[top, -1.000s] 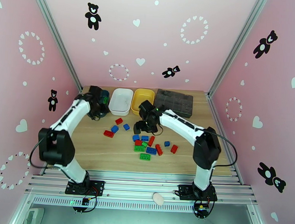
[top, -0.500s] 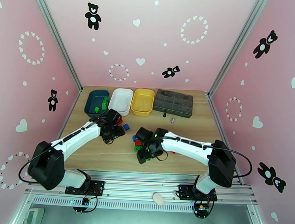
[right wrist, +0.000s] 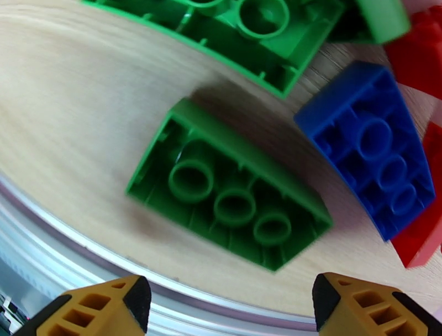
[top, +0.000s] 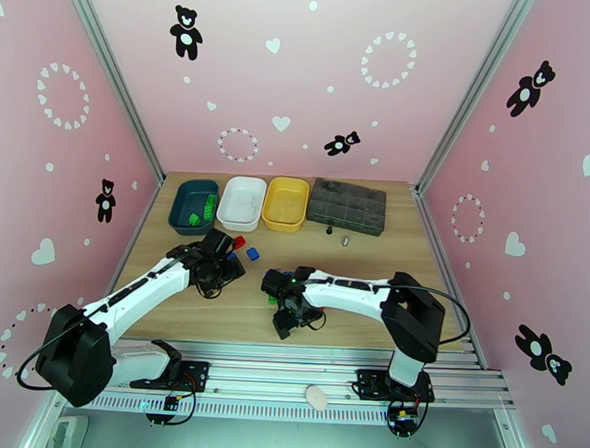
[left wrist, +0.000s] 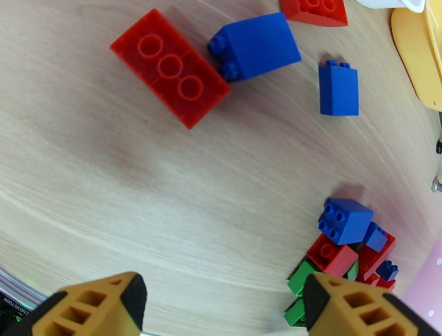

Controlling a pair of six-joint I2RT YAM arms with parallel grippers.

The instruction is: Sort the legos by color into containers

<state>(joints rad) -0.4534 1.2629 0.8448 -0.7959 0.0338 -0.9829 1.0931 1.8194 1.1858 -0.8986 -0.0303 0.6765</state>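
Where the legos lie: mostly loose on the wooden table (top: 372,256), with two green ones (top: 194,218) inside the teal tray (top: 180,208)
Look of the legos: small studded bricks in red, green and blue; a long red brick (left wrist: 170,67) shows three round rings and sits just beside a blue brick (left wrist: 255,45); a green brick (right wrist: 229,199) lies hollow side up
Other trays: white tray (top: 242,202) and yellow tray (top: 286,203) stand in a row with the teal one at the far side
Left gripper (left wrist: 221,301): fingers wide apart above bare wood, holding nothing
Right gripper (right wrist: 226,304): fingers wide apart, low by the green brick, gripping nothing
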